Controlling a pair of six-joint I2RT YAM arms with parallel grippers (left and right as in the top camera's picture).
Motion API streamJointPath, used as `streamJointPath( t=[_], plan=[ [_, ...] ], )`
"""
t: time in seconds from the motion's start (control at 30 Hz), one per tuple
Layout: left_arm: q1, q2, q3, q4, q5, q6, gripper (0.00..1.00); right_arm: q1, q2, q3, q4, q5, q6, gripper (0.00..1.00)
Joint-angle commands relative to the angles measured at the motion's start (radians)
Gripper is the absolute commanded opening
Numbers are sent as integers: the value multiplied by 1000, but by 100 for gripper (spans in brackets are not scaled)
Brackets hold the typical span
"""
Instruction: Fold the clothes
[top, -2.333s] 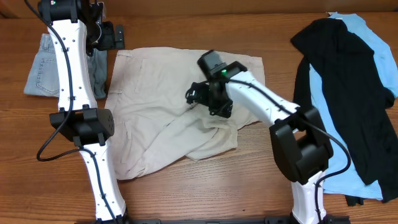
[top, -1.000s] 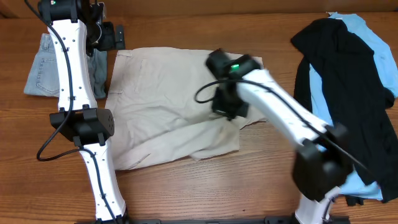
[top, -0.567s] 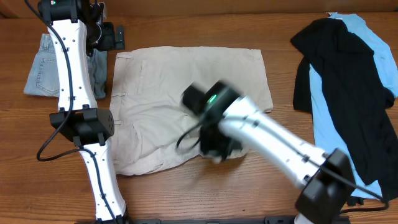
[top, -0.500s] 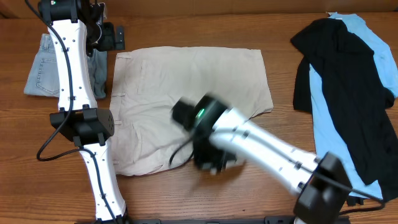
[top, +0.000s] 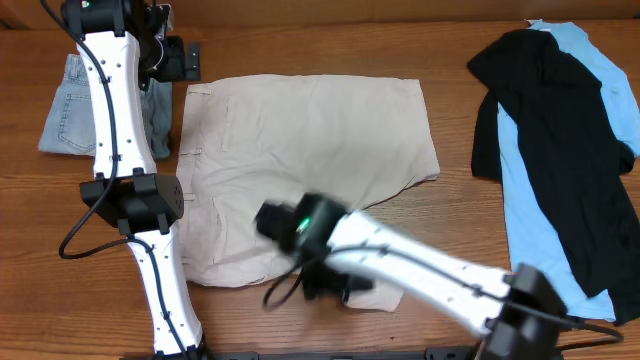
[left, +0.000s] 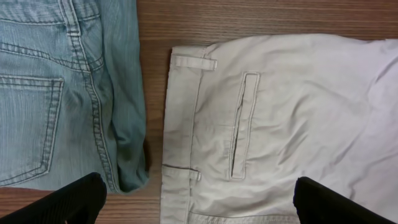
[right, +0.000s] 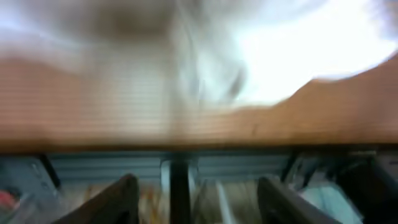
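Overhead, my right gripper has dragged the bunched leg of the shorts nearward. That leg still lies rumpled, not yet ready for folding. Blur hides whether my jaws grip.

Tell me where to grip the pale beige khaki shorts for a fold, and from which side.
Pinch the pale beige khaki shorts at the far leg's hem corner, coming from the robot's right over the wooden table. That hem lies flat as a free edge, opposite the waistband, so it can probably be lifted and carried across.
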Motion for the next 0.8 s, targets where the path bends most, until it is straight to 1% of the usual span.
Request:
streamJointPath(
  t=[0.0, 0.07, 0.1, 0.17, 0.2, 0.27, 0.33, 0.43, 0.57, 0.7, 0.77],
  plan=[
    [-7, -9, 19, 5, 2, 24, 100, -202, -117, 50, 111, 174, -104, 75],
    [-7, -9, 19, 4, 2, 24, 100, -335, -123, 50, 220, 132, -225, 77],
    [-7, -9, 19, 4, 2, 24, 100, -383, -117, 49, 259, 117, -274, 79],
    [-7, -8, 19, 8, 4, 24, 100, -494, -93, 49, 339, 95, -356, 80],
    [-7, -6, 19, 21, 13, 24, 100, -605, -55, 49, 410, 61, -422, 81],
    [-10, -5, 18, 39, 37, 60, 100, -702, -3, 49, 463, 3, -495, 81],
    [-18, -5, 16, 57, 76, 123, 100, -769, 48, 49, 488, -42, -560, 81],
    [-38, -4, 4, 73, 116, 223, 100, -832, 117, 49, 493, -58, -628, 81],
    [-78, 11, -36, 85, 114, 296, 100, -860, 212, 49, 507, -55, -711, 80],
    [-110, 50, -93, 107, 89, 311, 100, -860, 278, 49, 532, 6, -723, 80],
    [-120, 77, -119, 115, 74, 311, 100, -860, 303, 49, 546, 44, -724, 79]
  ],
)
